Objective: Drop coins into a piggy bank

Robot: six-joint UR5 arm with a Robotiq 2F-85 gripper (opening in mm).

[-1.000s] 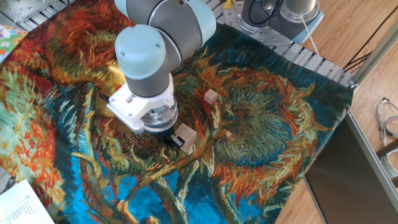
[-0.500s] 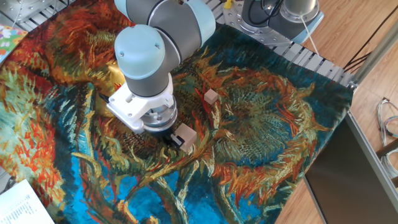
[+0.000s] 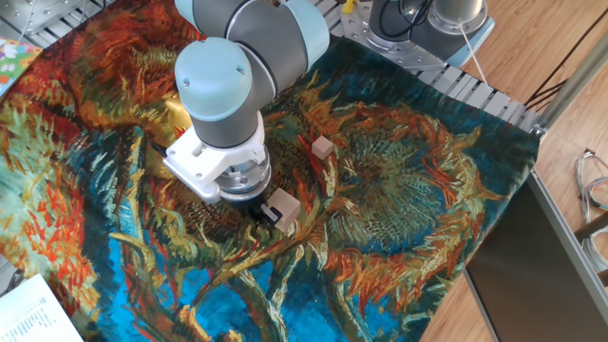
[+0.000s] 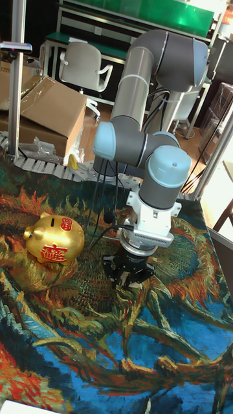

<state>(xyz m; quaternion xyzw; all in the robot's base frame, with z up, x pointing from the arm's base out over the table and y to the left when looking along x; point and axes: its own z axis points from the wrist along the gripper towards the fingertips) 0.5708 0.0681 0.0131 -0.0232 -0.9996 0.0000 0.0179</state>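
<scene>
Nothing has changed across the last second: arm, pincer (image 3: 269, 211) and both wooden cubes sit in the same places in all three fixed-view pictures. The arm is stationary, low over the tabletop (image 3: 427, 190), centre-left of the fixed view.

Pincer state: cannot tell. In the fixed view the wrist hides most of it; only dark finger parts show beside the larger wooden cube (image 3: 285, 204), touching or just beside it. In the tall fixed view the pincer (image 4: 127, 279) reaches down to the painted cloth, but the fingertips blend with the dark pattern. Whether anything is pinched, I cannot say. No coin is discernible in either view.

Piggy bank (image 4: 54, 240): shiny gold with red markings, standing upright on the cloth at centre-left of the tall fixed view, well apart from the pincer, slot on top facing up. In the fixed view it is almost wholly hidden behind the arm; only a gold glint shows at the arm's left edge.

Smaller wooden cube (image 3: 322, 146): lies free on the cloth, up and right of the pincer, apart from it.

Judgement: the standstill at cloth level suggests a grasp phase, either closing on something small or settling. No drop has begun, as the pincer is nowhere near the slot. The next move would require a lift and a carry toward the bank.
</scene>
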